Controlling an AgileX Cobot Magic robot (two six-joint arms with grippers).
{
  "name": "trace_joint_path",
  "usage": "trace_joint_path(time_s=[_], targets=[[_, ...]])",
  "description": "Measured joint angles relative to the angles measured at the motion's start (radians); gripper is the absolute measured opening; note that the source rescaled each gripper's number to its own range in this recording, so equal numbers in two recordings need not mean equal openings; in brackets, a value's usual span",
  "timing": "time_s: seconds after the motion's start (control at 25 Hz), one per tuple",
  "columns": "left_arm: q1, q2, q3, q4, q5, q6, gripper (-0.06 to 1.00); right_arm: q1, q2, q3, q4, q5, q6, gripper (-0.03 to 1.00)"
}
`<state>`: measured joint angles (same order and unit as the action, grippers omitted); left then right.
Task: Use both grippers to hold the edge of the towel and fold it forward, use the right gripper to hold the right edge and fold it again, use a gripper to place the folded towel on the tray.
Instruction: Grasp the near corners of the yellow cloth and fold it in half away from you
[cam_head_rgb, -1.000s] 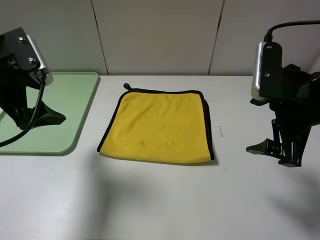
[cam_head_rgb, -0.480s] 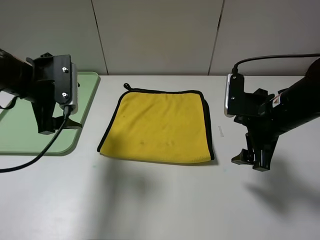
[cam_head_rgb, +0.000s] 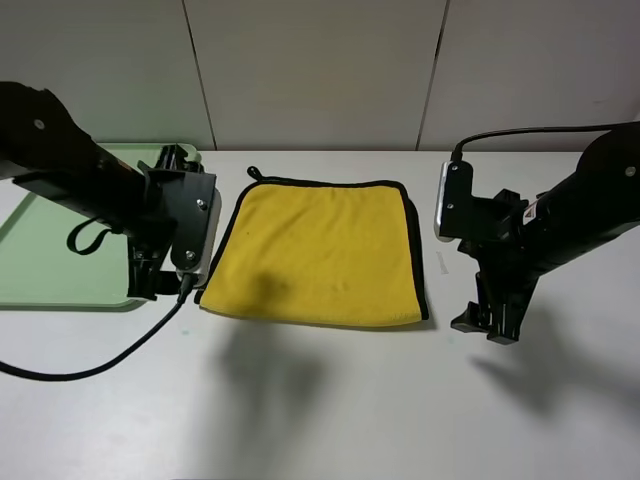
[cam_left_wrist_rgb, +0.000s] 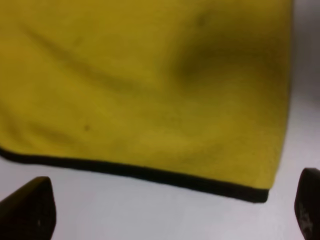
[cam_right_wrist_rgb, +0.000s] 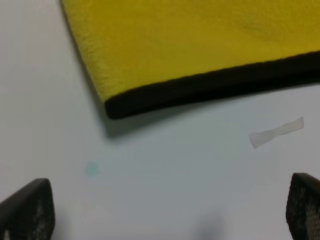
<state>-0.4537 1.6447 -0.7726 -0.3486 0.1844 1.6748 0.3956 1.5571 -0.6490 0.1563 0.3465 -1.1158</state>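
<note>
The yellow towel (cam_head_rgb: 320, 250) lies flat in the middle of the table, with black trim on its left, back and right edges. My left gripper (cam_head_rgb: 160, 288) hangs open just off its front left corner, beside the tray (cam_head_rgb: 50, 272). In the left wrist view the towel (cam_left_wrist_rgb: 150, 85) and the edge of the towel (cam_left_wrist_rgb: 150, 175) lie ahead of the left gripper (cam_left_wrist_rgb: 170, 215), with nothing between the jaws. My right gripper (cam_head_rgb: 485, 328) is open to the right of the front right corner. Its wrist view shows the right gripper (cam_right_wrist_rgb: 165, 215) over bare table short of the towel (cam_right_wrist_rgb: 200, 40).
The mint-green tray sits at the left, partly hidden under the left arm. A small strip of clear tape (cam_right_wrist_rgb: 276, 132) and a faint teal mark (cam_right_wrist_rgb: 91, 170) lie on the white table near the towel's right side. A panelled wall closes off the back.
Both arms have swung inward and down towards the towel: the left from over the tray to the front left corner, the right leftwards to the front right corner. Jaws stayed open.
</note>
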Motion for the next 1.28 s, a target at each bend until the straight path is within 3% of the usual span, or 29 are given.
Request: trace_joint_path(time_s=[0.44, 0.84, 1.28], targets=[[-0.012, 0.129, 0.000, 0.040, -0.051, 0.012, 0.95, 0.000, 0.000, 0.000, 0.030, -0.004, 0.000, 1.00], [-0.012, 0.213, -0.002, 0.040, -0.056, 0.128, 0.95, 0.000, 0.000, 0.000, 0.034, -0.010, 0.000, 1.00], [-0.013, 0.226, -0.010, 0.038, -0.126, 0.135, 0.95, 0.000, 0.000, 0.000, 0.056, -0.024, -0.032, 1.00]])
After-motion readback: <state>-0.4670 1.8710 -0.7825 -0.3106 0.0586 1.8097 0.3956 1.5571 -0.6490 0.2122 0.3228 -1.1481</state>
